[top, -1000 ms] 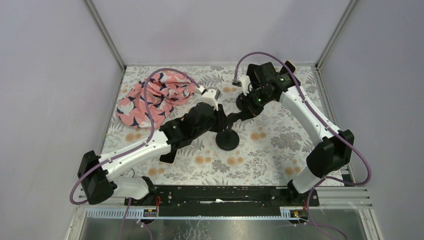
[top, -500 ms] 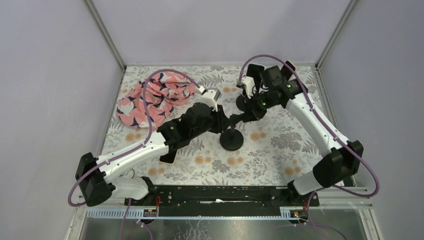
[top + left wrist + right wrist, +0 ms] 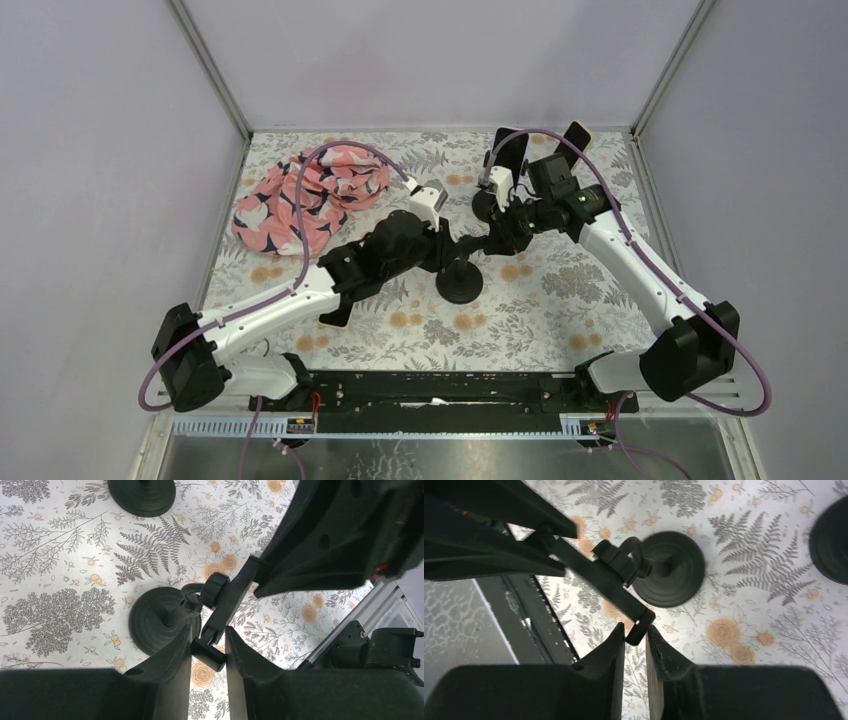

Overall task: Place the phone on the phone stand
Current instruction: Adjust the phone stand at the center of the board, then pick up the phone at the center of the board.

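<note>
Trouble would be the phone stand [image 3: 155,621] toppling under uneven pull. Left claw [image 3: 207,634] clamps its cradle [image 3: 230,595]; right claw [image 3: 635,630], cannot tell.

Table [image 3: 560,300] is covered w/ fern-and-flower print. Pink patterned cloth [image 3: 310,195] is bunched at rear left. Round black stand base [image 3: 459,286] is set approx. centre; second black base [image 3: 484,206] just behind, slightly right. Dark phone-like slab [image 3: 335,312] is seen front left, partly hidden by an arm.

Light: bright, even, from overhead.
Shadows: faint and soft under the phone stand [image 3: 459,283] on the table [image 3: 560,310].
Focus: overhead view sharp; left gripper [image 3: 208,642] dark, slightly soft near its lens.
</note>
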You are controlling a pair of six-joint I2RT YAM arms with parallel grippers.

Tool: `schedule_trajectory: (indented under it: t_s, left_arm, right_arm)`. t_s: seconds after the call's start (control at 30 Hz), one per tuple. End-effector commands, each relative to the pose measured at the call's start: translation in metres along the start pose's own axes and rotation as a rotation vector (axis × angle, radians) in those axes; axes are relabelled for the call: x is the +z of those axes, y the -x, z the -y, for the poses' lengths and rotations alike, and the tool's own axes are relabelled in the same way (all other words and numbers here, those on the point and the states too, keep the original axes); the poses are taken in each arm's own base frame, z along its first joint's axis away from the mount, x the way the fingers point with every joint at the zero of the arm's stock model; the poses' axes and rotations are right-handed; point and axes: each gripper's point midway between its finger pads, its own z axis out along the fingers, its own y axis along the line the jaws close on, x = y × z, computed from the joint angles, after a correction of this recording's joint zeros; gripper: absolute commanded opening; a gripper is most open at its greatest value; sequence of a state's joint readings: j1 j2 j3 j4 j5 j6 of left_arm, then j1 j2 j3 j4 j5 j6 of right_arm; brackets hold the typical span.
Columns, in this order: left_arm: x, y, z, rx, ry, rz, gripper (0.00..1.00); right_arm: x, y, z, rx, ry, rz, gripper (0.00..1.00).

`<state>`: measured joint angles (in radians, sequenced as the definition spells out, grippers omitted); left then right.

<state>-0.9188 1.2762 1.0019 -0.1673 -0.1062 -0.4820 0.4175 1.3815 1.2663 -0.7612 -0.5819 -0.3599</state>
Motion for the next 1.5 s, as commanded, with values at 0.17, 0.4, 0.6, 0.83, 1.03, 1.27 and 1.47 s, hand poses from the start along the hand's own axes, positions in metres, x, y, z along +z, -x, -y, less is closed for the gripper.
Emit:
schedule_trajectory:
  t_s: [0.17, 0.4, 0.6, 0.83, 1.03, 1.27, 1.47]
  left_arm:
    - [0.009, -0.003, -0.025, 0.072, 0.102, -0.004, 0.04]
    - [0.008, -0.003, -0.022, 0.058, 0.084, 0.000, 0.17]
    - [0.003, 0.009, -0.006, 0.038, 0.021, 0.017, 0.37]
    - [-0.017, 0.031, 0.008, 0.026, -0.029, 0.066, 0.71]
    - [-0.036, 0.048, 0.021, 0.037, -0.083, 0.107, 0.83]
    - [-0.075, 0.036, -0.030, 0.116, 0.092, 0.159, 0.99]
    - [-0.096, -0.052, -0.107, -0.028, 0.357, -0.007, 0.99]
  right_arm:
    - [-0.016, -0.003, -0.017, -0.030, 0.080, 0.018, 0.37]
    - [-0.022, 0.004, -0.017, -0.047, 0.074, 0.024, 0.53]
    - [-0.039, 0.002, -0.013, -0.061, 0.014, 0.069, 0.70]
    - [-0.051, -0.008, -0.018, -0.052, 0.052, 0.118, 0.74]
    - [-0.053, -0.017, -0.025, -0.066, 0.076, 0.135, 0.76]
    - [-0.054, -0.028, -0.039, -0.136, 0.128, 0.182, 0.77]
    - [-0.051, -0.042, -0.042, -0.184, 0.112, 0.226, 0.78]
